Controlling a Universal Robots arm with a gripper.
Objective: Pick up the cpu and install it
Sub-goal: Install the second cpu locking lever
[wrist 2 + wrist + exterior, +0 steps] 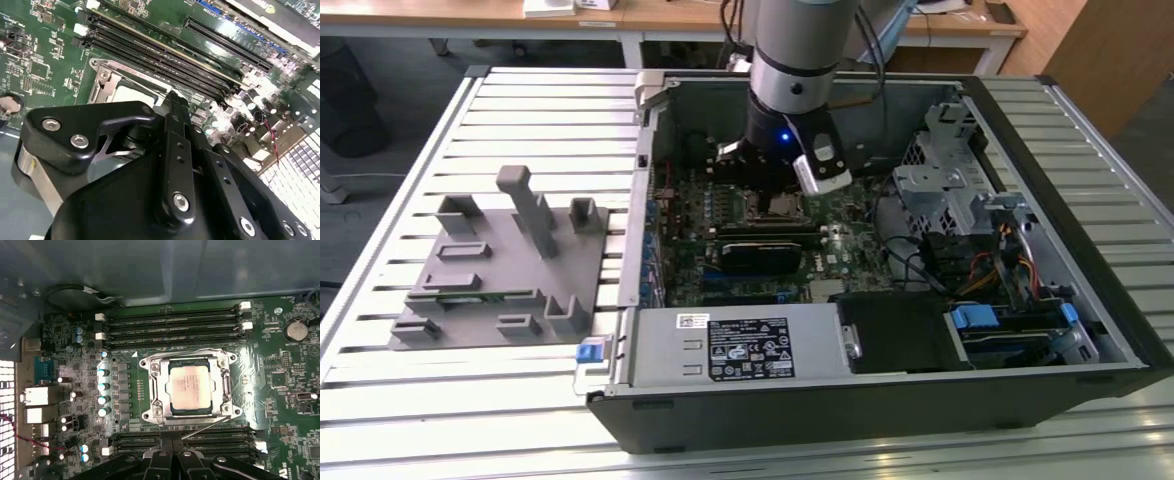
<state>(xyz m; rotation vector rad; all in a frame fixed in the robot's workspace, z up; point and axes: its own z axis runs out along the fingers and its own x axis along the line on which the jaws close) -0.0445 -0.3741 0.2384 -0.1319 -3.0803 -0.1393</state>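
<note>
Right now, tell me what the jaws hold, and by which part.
Nothing, as far as shows: the cpu lies in its socket on the motherboard, apart from the gripper.

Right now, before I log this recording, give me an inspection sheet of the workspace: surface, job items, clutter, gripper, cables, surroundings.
Surface: slatted metal table carrying an open computer case.
Job items: the cpu lies flat inside the socket frame on the green board; in the first wrist view nothing touches it.
Clutter: grey holder tray on the table, at the exterior view's left of the case.
Gripper: the gripper hangs inside the case above the socket area; the fingers are shut on nothing.
Cables: black cable looped near the case wall; coloured wires by the drive bay.
Surroundings: wooden desks behind the table.
</note>
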